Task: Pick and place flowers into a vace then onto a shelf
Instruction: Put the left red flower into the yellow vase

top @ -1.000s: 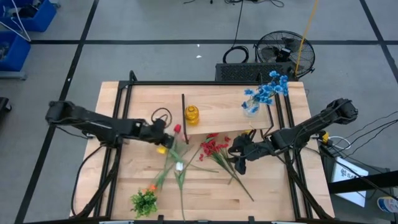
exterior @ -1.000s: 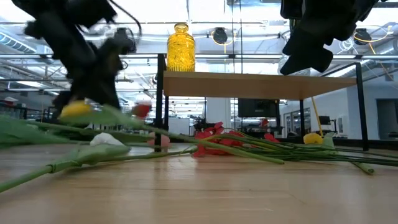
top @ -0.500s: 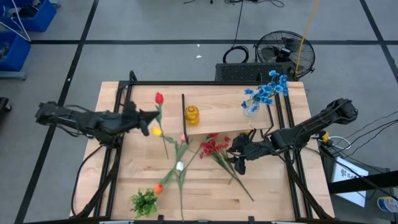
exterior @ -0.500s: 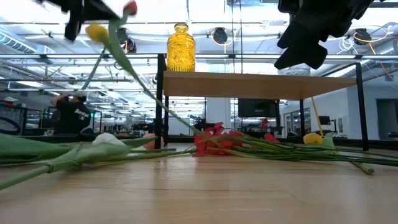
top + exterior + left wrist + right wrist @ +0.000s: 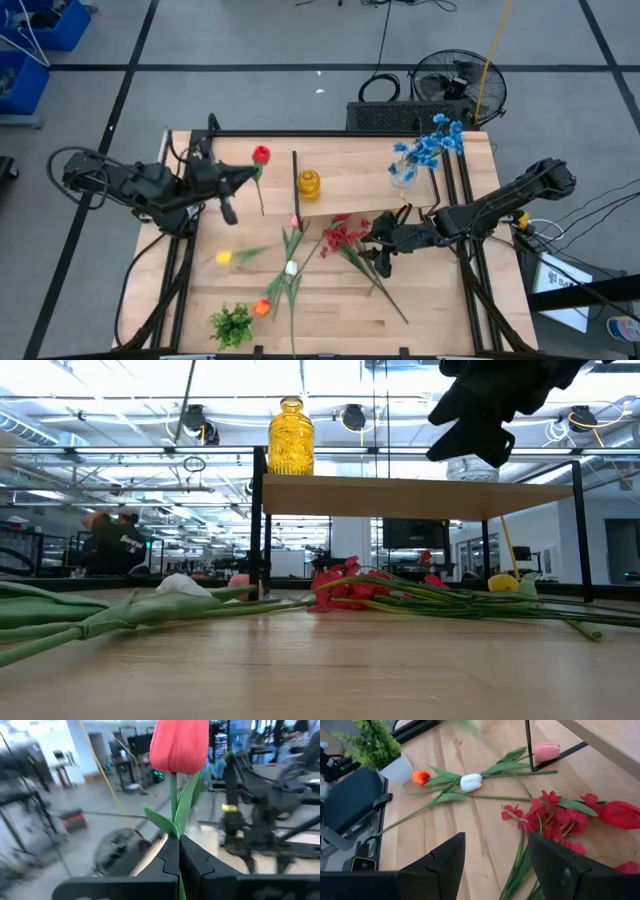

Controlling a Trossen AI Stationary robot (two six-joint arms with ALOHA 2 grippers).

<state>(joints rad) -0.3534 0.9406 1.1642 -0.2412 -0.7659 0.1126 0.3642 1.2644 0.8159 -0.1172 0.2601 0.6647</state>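
My left gripper [image 5: 246,178] is shut on a red tulip [image 5: 261,154] above the table's far left; in the left wrist view the red head [image 5: 179,745] stands above the shut fingers. My right gripper [image 5: 385,247] is open and empty over the red berry spray [image 5: 340,236] and its green stems. White, orange [image 5: 262,307] and pink [image 5: 296,220] tulips lie flat on the table. A yellow vase [image 5: 308,183] and a clear vase of blue blossoms [image 5: 425,150] stand on the shelf [image 5: 365,190]. My left gripper pinches the red tulip's green stem [image 5: 178,831] between its two fingers, just below the leaf under the head. The fingers come level from the table's left, across the stem. The tulip is lifted clear, and its lower stem [image 5: 263,205] hangs free.
A green leafy clump in a white pot [image 5: 232,325] stands at the near left. The shelf's black legs [image 5: 261,520] stand among the flowers. A fan [image 5: 455,85] and cables lie on the floor beyond the far edge. People show in the room behind.
My left gripper has risen from the flower pile and gone toward the table's far left with the red tulip, now lifted clear. The yellow tulip rose with it, and is now falling back toward the table, left of the pile. My right gripper has shifted slightly left.
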